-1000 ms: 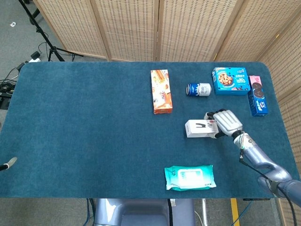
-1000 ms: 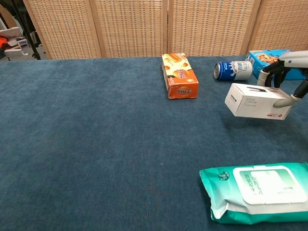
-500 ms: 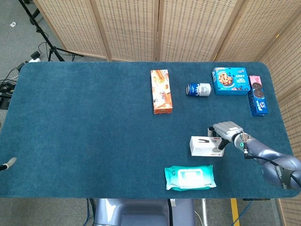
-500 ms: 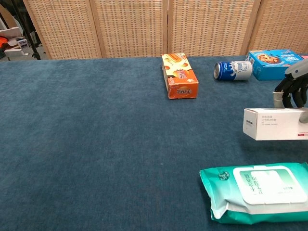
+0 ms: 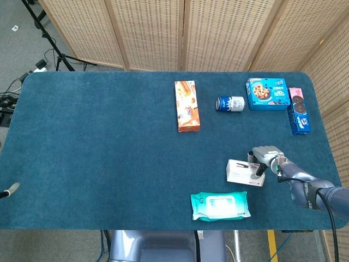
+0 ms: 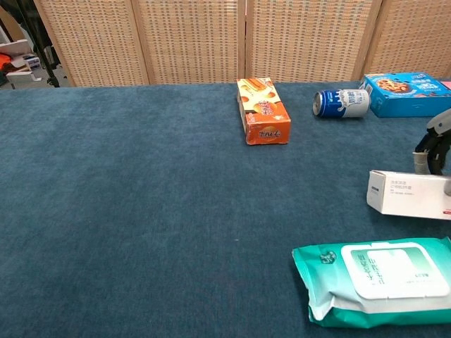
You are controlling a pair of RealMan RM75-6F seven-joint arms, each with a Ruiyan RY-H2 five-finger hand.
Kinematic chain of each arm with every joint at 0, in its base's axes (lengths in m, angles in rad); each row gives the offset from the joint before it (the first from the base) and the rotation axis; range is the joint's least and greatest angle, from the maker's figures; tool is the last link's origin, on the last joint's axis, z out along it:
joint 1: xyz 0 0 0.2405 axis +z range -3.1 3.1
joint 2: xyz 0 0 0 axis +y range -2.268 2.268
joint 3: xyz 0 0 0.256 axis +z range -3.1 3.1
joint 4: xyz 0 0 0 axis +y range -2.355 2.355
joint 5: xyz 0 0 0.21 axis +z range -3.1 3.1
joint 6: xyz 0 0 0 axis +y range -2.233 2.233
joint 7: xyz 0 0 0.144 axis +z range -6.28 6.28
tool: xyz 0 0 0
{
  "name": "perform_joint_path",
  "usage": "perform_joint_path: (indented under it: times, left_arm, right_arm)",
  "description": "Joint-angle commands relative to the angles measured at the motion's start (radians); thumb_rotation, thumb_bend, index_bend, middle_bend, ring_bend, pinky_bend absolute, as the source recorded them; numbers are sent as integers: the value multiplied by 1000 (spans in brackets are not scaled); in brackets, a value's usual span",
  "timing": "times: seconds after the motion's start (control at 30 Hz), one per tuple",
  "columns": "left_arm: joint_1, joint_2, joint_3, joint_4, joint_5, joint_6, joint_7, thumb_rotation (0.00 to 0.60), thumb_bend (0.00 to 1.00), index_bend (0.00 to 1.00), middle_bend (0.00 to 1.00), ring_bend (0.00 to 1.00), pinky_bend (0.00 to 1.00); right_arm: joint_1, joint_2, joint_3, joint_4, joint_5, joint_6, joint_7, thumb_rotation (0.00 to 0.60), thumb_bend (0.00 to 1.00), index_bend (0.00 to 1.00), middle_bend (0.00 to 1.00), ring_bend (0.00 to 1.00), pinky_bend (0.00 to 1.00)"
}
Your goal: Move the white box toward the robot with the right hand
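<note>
The white box (image 5: 243, 172) lies low over the blue table near the front right, just behind the wipes pack. My right hand (image 5: 266, 157) grips its right end, fingers over the far side and thumb on the near side. In the chest view the white box (image 6: 410, 195) shows at the right edge with the right hand (image 6: 435, 140) partly cut off behind it. I cannot tell whether the box touches the cloth. Only a grey tip of my left hand (image 5: 9, 190) pokes in at the left edge of the head view.
A teal wipes pack (image 5: 220, 206) lies just in front of the box. Further back are an orange carton (image 5: 186, 106), a blue-and-white can (image 5: 230, 103) on its side, a blue cookie box (image 5: 267, 94) and a blue-and-pink biscuit pack (image 5: 298, 111). The table's right edge (image 5: 334, 164) is close.
The right hand has carried the white box toward the robot and slightly right, and lowered it toward the table. The left hand's tip has not moved.
</note>
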Motion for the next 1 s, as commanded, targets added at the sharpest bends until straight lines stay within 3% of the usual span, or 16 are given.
perform_joint_path:
  times: [0.03, 0.07, 0.13, 0.5, 0.63, 0.8, 0.93, 1.0]
  left_arm:
    - [0, 0, 0, 0, 0, 0, -1, 600, 0, 0, 0, 0, 0]
    - [1, 0, 0, 0, 0, 1, -2, 600, 0, 0, 0, 0, 0]
    - [1, 0, 0, 0, 1, 2, -2, 600, 0, 0, 0, 0, 0]
    - [3, 2, 3, -1, 9, 7, -4, 600, 0, 0, 0, 0, 0]
    - [4, 2, 4, -1, 12, 10, -4, 600, 0, 0, 0, 0, 0]
    - [6, 3, 5, -1, 16, 13, -8, 600, 0, 0, 0, 0, 0]
    - [6, 4, 4, 0, 14, 13, -14, 600, 0, 0, 0, 0, 0]
    - [6, 4, 3, 1, 12, 12, -16, 600, 0, 0, 0, 0, 0]
  right_arm:
    - [-13, -9, 10, -1, 10, 65, 12, 600, 240, 0, 0, 0, 80]
    - [-27, -4, 23, -10, 4, 95, 16, 600, 122, 0, 0, 0, 64]
    - [-47, 10, 45, -26, -11, 135, 22, 600, 40, 0, 0, 0, 48]
    - [-186, 60, 154, -106, -172, 322, 22, 600, 0, 0, 0, 0, 14]
    - [-254, 25, 179, -108, -266, 416, 7, 600, 0, 0, 0, 0, 14]
    - [-336, -85, 196, -49, -342, 503, -41, 600, 0, 36, 5, 0, 14]
    - [-380, -163, 213, 30, -369, 556, -97, 600, 0, 143, 122, 18, 71]
    - [-403, -203, 223, 79, -392, 585, -119, 600, 18, 221, 212, 88, 139]
